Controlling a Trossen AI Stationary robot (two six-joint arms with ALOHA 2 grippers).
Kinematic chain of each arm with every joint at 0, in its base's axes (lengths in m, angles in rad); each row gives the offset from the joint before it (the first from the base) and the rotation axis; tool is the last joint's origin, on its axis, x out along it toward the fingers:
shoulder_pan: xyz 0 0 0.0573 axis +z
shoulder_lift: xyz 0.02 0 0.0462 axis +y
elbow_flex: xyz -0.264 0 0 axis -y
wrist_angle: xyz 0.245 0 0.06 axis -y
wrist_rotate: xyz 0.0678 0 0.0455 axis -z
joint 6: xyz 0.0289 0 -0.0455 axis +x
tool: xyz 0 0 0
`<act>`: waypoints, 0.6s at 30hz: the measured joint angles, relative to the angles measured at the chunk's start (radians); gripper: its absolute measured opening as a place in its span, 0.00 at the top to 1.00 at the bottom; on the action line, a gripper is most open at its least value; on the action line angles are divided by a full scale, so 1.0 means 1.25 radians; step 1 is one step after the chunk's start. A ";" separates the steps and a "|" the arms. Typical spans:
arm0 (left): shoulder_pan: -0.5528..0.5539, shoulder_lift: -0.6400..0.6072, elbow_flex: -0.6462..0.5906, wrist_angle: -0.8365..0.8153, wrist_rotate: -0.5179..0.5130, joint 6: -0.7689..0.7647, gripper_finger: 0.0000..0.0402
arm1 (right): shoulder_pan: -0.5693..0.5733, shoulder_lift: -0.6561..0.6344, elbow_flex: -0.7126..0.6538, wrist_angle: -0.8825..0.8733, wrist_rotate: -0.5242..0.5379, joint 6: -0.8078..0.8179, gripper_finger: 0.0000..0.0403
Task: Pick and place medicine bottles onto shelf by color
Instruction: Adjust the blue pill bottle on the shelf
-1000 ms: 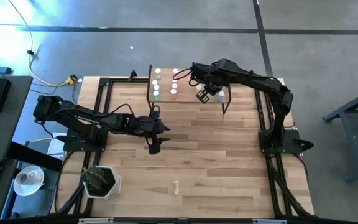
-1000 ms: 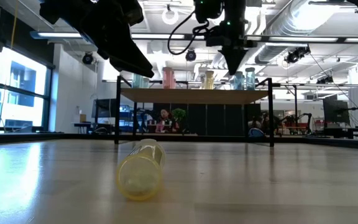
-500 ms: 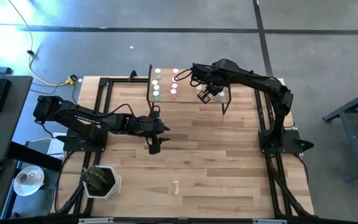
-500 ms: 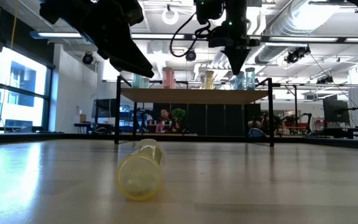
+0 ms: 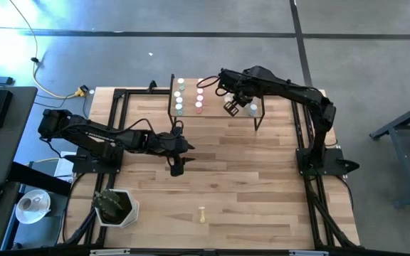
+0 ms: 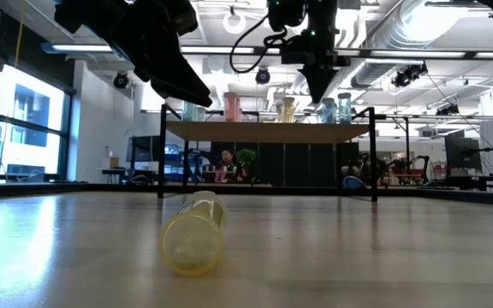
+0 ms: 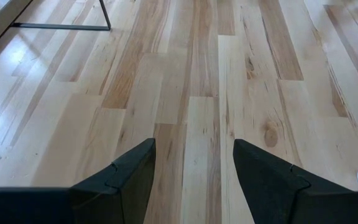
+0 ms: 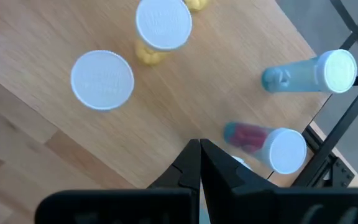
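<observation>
Right end effector (image 5: pixel 231 107) is hovering above the shelf (image 5: pixel 216 96), its two fingers pressed together with nothing between them; in the low view it is pointing straight down over the shelf top. Its wrist view is showing the closed fingertips (image 8: pixel 199 163) over the light-wood board, with two white-capped yellow bottles (image 8: pixel 161 28) standing near each other and two blue bottles close to the black frame at the board's edge. From above, more bottles are standing in two short columns near the shelf's left end: a pale green-blue group (image 5: pixel 179 96) and a pink-red group (image 5: pixel 199 96) just beside it. Left end effector (image 5: pixel 176 168) is waiting over the bare bench (image 5: pixel 248 185) in front of the shelf, its fingers (image 7: pixel 123 180) standing apart and holding nothing, with only wood planks showing between them. One yellow bottle (image 6: pixel 195 235) is lying on its side on the bench, well apart from the shelf and near the front edge
</observation>
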 joint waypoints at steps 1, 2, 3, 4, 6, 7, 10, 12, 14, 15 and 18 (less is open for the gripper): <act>0.000 0.000 0.000 0.000 0.000 0.000 0.48 | -0.001 0.000 0.000 0.000 -0.001 0.001 1.00; 0.000 0.000 0.000 0.000 0.000 0.000 0.49 | -0.002 0.000 0.000 0.000 0.000 0.001 1.00; 0.000 0.000 0.000 0.000 0.000 0.000 0.48 | -0.002 0.000 0.000 -0.001 -0.001 0.001 1.00; 0.000 0.000 0.000 0.000 0.000 0.000 0.48 | -0.002 0.000 0.000 -0.003 -0.001 0.002 1.00; 0.000 0.000 0.000 0.000 0.000 0.000 0.48 | -0.002 0.000 0.000 -0.010 -0.003 0.014 1.00; 0.000 0.000 0.000 0.000 0.000 0.000 0.48 | -0.002 0.000 0.000 -0.017 -0.003 0.016 1.00; 0.000 0.000 0.000 0.000 0.000 0.000 0.48 | -0.002 0.000 0.000 -0.031 -0.003 0.020 1.00; 0.000 0.000 0.000 0.000 0.000 0.000 0.48 | -0.002 0.000 0.000 -0.033 -0.003 0.020 1.00; 0.000 0.000 0.000 0.000 0.000 0.000 0.48 | -0.002 0.000 0.000 -0.034 -0.003 0.025 1.00; 0.000 0.000 0.000 0.000 0.000 0.000 0.48 | -0.002 0.000 0.000 -0.038 -0.003 0.029 1.00; 0.000 0.000 0.000 0.000 0.000 0.000 0.48 | -0.002 0.000 0.000 -0.050 -0.003 0.035 1.00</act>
